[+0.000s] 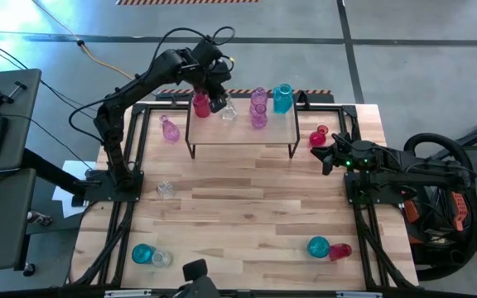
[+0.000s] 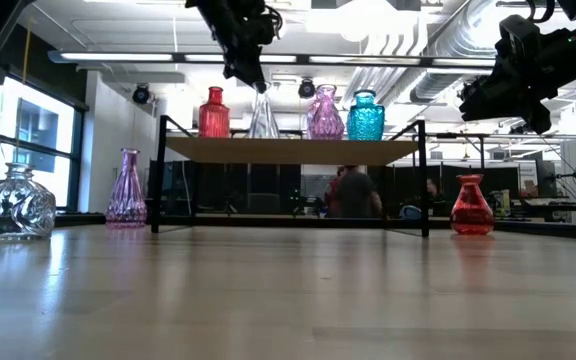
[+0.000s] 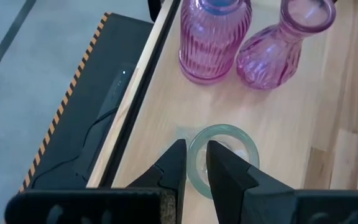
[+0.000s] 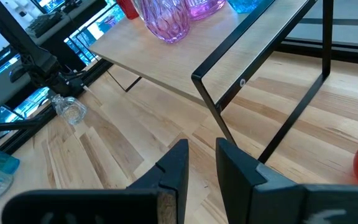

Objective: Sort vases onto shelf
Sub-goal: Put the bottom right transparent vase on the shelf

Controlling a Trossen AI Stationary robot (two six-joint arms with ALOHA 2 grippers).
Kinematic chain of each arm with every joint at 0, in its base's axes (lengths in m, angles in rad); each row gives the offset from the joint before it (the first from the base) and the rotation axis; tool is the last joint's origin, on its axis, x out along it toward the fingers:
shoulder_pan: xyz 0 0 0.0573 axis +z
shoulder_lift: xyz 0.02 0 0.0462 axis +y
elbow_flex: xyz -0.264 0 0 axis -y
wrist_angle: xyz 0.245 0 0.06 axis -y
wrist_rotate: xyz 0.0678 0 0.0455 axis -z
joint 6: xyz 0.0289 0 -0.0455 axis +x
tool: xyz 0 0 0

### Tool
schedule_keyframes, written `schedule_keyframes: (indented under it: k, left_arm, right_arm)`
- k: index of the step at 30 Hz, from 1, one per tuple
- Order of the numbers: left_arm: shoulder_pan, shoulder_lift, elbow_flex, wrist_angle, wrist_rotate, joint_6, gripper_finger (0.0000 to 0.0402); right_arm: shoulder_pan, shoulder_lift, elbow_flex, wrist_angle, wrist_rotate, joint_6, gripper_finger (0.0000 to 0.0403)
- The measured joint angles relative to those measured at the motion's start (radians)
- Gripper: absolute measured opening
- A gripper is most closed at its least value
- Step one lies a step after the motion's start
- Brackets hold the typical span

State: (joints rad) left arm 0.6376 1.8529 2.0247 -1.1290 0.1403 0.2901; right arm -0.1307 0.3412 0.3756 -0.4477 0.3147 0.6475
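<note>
1. Well in front of the shelf point(image 1: 243, 132), near the table's point(image 1: 247, 207) front edge, a teal vase point(image 1: 142, 253) lies beside a clear one point(image 1: 161, 257) on the left, and another teal vase point(image 1: 318, 246) touches a red one point(image 1: 340, 251) on the right. Whether these four stand or lie on their sides cannot be told.
2. A squat clear vase point(image 2: 13, 203) stands upright, well to the front left of the shelf.
3. The right gripper point(image 1: 328, 156) hovers above the table off the shelf's right front corner. Its jaws are nearly together with only a narrow gap, holding nothing.
4. A red vase point(image 2: 471, 206) stands upright on the table just right of the shelf, neck up.
5. A tall pink vase point(image 2: 126, 188) stands upright on the table just left of the shelf.
6. On the shelf top, all with their long axis vertical and mouths up, stand a red vase point(image 2: 214, 113), a clear vase point(image 2: 262, 117), two pink-purple vases point(image 3: 214, 36) point(image 3: 278, 43) and a teal vase point(image 2: 365, 117) at the right end.
7. The left gripper point(image 3: 195, 177) is above the shelf's left part, jaws pinched on the rim of the clear vase, which rests on the shelf.
</note>
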Motion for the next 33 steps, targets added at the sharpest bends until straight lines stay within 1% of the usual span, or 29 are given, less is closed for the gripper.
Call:
schedule_keyframes:
  k: [14, 22, 33]
  left_arm:
    - [0.000, 0.001, 0.000, 0.012, 0.000, -0.017, 0.0048]
    - [0.000, 0.001, 0.000, 0.015, -0.008, -0.016, 0.0075]
    - [0.000, 0.001, 0.000, 0.030, -0.015, -0.007, 0.0096]
  right_arm:
    - [0.000, 0.000, 0.000, 0.000, 0.000, 0.000, 0.0062]
    - [0.000, 0.000, 0.000, 0.000, 0.000, 0.000, 0.0062]
    - [0.000, 0.000, 0.000, 0.000, 0.000, 0.000, 0.0062]
